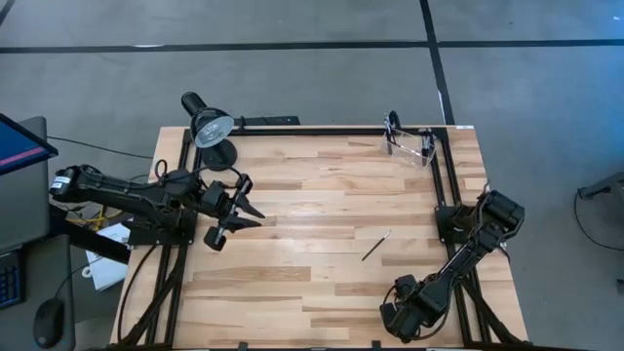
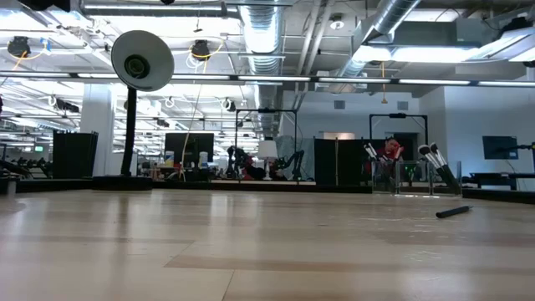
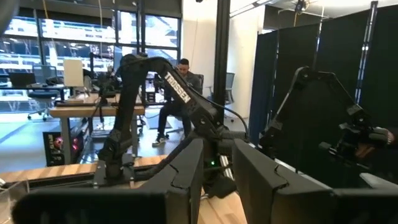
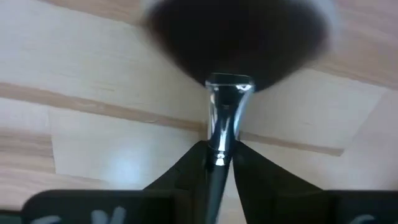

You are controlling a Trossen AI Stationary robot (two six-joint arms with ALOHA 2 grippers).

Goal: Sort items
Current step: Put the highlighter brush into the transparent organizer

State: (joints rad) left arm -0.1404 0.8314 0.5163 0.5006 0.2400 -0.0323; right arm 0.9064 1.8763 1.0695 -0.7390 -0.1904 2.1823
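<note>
My right gripper points down near the table's near right edge and is shut on a brush with a silver ferrule and a wide black fan head. In the high view the gripper hides this brush. A slim dark brush lies flat on the wood right of centre. More brushes stand upright in the clear container at the far right corner, seen also in the low view. My left gripper hangs raised over the table's left side, open, with nothing between its fingers. My right gripper pinches the fan brush's handle just behind the silver ferrule between its two fingers. The fingers come from above, pointing down, and lie across the handle. The brush lies about level, its fan head pointing away from the fingers. Whether it rests on the wood I cannot tell.
A black desk lamp stands at the far left corner, its head over the table. Black frame rails run along the table's far and side edges. Bare wood spreads across the table's middle.
</note>
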